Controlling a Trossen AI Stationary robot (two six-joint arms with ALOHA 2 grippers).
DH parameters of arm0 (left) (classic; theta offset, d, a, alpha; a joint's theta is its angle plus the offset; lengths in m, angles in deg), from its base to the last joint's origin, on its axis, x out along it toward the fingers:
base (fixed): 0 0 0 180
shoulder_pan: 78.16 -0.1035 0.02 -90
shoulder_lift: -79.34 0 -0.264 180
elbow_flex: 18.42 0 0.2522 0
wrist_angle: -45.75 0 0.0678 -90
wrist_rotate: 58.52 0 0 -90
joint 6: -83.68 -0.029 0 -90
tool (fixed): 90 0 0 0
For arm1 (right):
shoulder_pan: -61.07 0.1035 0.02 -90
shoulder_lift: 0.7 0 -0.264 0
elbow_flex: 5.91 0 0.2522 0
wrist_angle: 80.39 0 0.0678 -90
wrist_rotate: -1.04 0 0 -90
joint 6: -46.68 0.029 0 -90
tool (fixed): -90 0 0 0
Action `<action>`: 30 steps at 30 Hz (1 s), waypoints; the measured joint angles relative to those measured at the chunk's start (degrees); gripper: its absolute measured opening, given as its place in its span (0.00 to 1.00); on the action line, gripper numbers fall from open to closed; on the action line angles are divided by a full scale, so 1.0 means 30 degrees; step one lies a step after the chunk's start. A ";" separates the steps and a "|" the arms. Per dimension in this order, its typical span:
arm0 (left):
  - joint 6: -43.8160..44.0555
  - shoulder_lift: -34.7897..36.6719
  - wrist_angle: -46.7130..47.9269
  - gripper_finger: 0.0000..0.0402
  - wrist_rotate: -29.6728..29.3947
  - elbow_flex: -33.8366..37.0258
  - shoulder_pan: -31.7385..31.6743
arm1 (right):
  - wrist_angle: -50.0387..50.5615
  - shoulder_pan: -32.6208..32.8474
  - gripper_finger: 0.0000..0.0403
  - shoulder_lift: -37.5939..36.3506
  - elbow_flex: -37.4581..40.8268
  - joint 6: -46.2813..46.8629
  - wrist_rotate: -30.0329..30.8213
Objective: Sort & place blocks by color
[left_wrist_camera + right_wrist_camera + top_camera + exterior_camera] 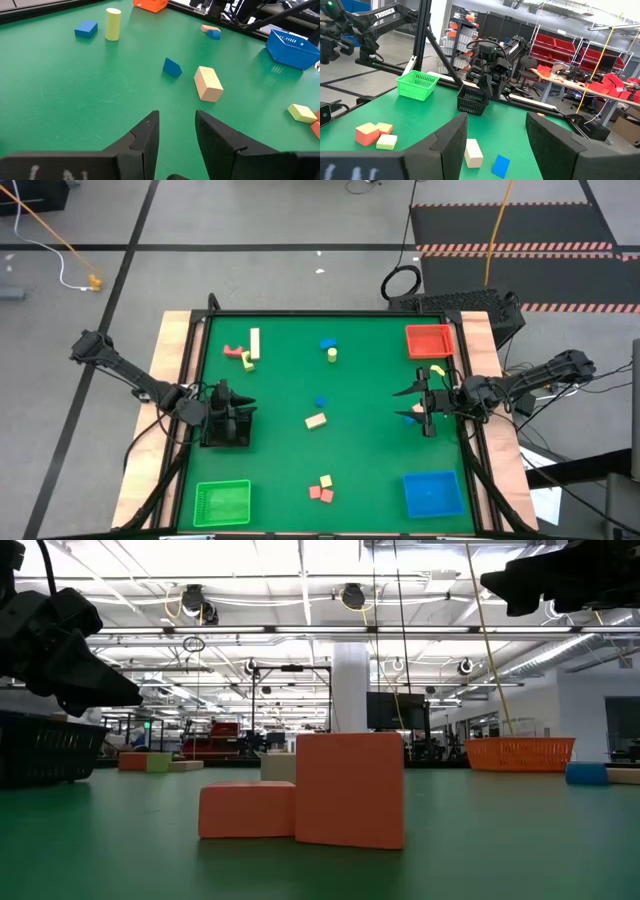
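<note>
Small blocks lie scattered on the green table (370, 440). A pink arch and a tan bar (255, 343) are at the far left. A blue block (328, 343) and a yellow cylinder (113, 23) are far centre. A blue wedge (172, 67) and a tan block (208, 83) are mid-table. Red blocks (350, 790) and a yellow one (326, 480) are near the front. My left gripper (177, 135) hovers open at the left, above the table. My right gripper (495, 135) hovers open at the right, pointing across the table.
A red tray (430, 340) stands far right, a blue tray (433, 493) near right and a green tray (222, 503) near left. A black bin (228, 427) sits by my left gripper. A blue block (415, 418) lies under my right gripper, a yellow and pink pair (437, 371) beside it.
</note>
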 joint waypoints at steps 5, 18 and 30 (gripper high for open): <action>0.0005 -0.0002 0.0000 0.32 0.0000 -0.0003 -0.0006 | -0.0004 0.0004 0.49 0.0005 -0.0001 0.0000 -0.0006; -0.0002 0.0004 0.0000 0.32 0.0000 -0.0005 -0.0001 | 0.0000 0.0001 0.49 0.0001 0.0003 0.0000 -0.0003; -0.0002 0.0004 -0.0003 0.32 0.0001 -0.0003 0.0001 | -0.0007 0.0004 0.49 0.0006 0.0000 0.4952 -0.0035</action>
